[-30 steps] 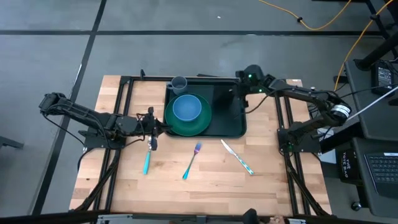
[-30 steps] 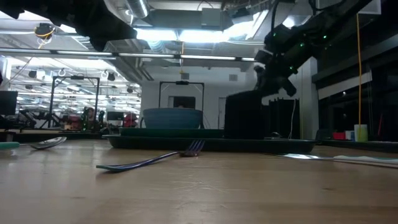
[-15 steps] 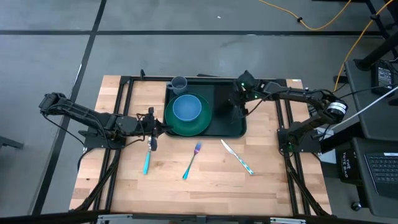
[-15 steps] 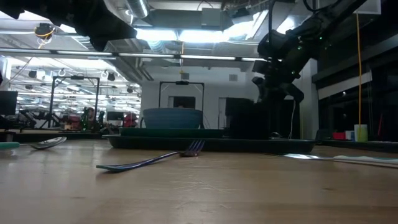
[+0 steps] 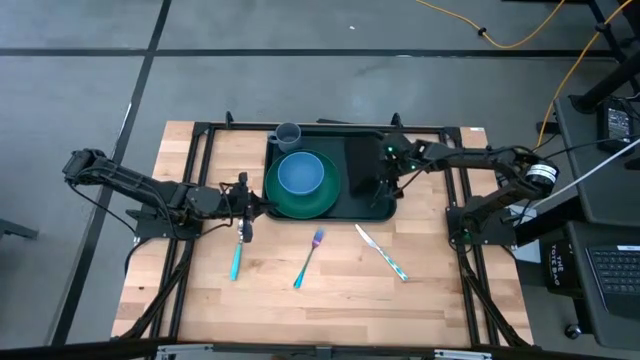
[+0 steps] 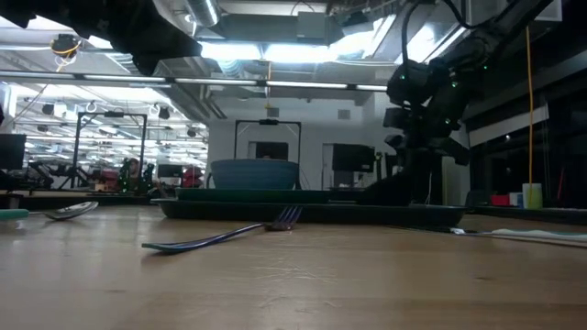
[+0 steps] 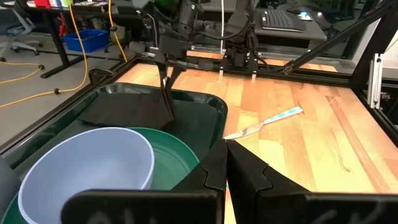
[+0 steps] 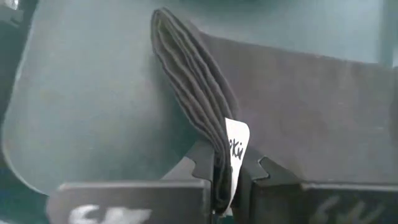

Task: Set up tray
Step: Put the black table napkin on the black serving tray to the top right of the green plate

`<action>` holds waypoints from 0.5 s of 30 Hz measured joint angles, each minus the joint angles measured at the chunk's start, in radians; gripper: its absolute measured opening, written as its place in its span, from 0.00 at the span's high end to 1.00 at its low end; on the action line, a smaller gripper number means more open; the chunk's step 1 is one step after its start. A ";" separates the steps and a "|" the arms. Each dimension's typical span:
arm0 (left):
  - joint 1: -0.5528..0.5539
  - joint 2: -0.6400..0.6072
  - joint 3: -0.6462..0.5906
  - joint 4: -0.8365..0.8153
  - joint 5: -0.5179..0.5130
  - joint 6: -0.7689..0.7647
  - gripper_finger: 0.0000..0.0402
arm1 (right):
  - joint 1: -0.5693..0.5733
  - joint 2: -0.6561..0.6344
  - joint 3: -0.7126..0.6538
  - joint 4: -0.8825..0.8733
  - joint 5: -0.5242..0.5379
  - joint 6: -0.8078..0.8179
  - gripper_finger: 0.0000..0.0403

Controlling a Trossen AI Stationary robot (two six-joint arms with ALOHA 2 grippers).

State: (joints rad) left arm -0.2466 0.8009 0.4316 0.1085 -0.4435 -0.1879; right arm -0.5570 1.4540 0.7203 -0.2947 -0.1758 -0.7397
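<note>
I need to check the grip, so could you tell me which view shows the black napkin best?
The right wrist view: the black napkin fills it, its folded edge pinched in the right gripper over the tray. The high view shows a dark patch, the left wrist view its draped sheet, the low view only a silhouette.

Floor (image 5: 300, 80): grey, smooth, crossed by dark tape lines. Yellow cable (image 5: 520, 35) loops across it beyond the table. Table (image 5: 300, 300): light wood planks, black metal frame. Side desk with keyboard (image 5: 615, 275) at one edge. Low view: large open hall, ceiling strip lights (image 6: 275, 50), metal racks (image 6: 110, 147) in the distance, white back wall (image 6: 312, 137).
</note>
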 joint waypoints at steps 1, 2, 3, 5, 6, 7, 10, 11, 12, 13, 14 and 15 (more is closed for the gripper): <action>0.000 0.000 0.000 0.000 0.000 0.000 0.99 | 0.003 0.000 -0.008 0.000 -0.001 0.003 0.95; 0.000 0.000 0.000 0.000 0.000 0.000 0.99 | 0.007 0.000 -0.015 0.001 -0.001 0.006 0.95; 0.000 0.000 0.000 0.000 0.000 0.000 0.99 | 0.012 0.000 -0.023 0.005 -0.001 0.010 0.95; 0.000 0.000 0.000 0.000 0.000 0.000 1.00 | 0.021 0.000 -0.032 0.019 -0.002 0.029 0.95; 0.000 0.000 0.000 0.000 0.000 0.000 1.00 | 0.025 0.000 -0.033 0.025 -0.002 0.034 0.95; 0.000 0.000 0.000 0.000 0.000 0.000 1.00 | 0.029 0.000 -0.035 0.034 -0.002 0.038 0.95; 0.000 0.000 0.000 0.000 0.000 0.000 0.99 | 0.039 0.000 -0.038 0.060 -0.002 0.052 0.95; 0.000 0.000 0.000 0.000 0.000 0.000 0.99 | 0.039 0.000 -0.038 0.063 -0.002 0.053 0.95; 0.000 0.000 0.000 0.000 0.000 0.000 0.99 | 0.039 0.000 -0.038 0.060 -0.002 0.053 0.95; 0.000 0.000 0.000 0.000 0.000 0.000 0.99 | 0.039 0.000 -0.038 0.056 -0.002 0.053 0.95; 0.000 0.000 0.000 0.000 0.000 0.000 1.00 | 0.039 0.000 -0.038 0.052 -0.001 0.055 0.95; 0.000 0.000 0.000 0.000 0.000 0.000 1.00 | 0.039 0.000 -0.038 0.053 -0.001 0.057 0.94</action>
State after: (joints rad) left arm -0.2466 0.8009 0.4316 0.1089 -0.4435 -0.1883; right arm -0.5179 1.4540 0.6823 -0.2422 -0.1772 -0.6830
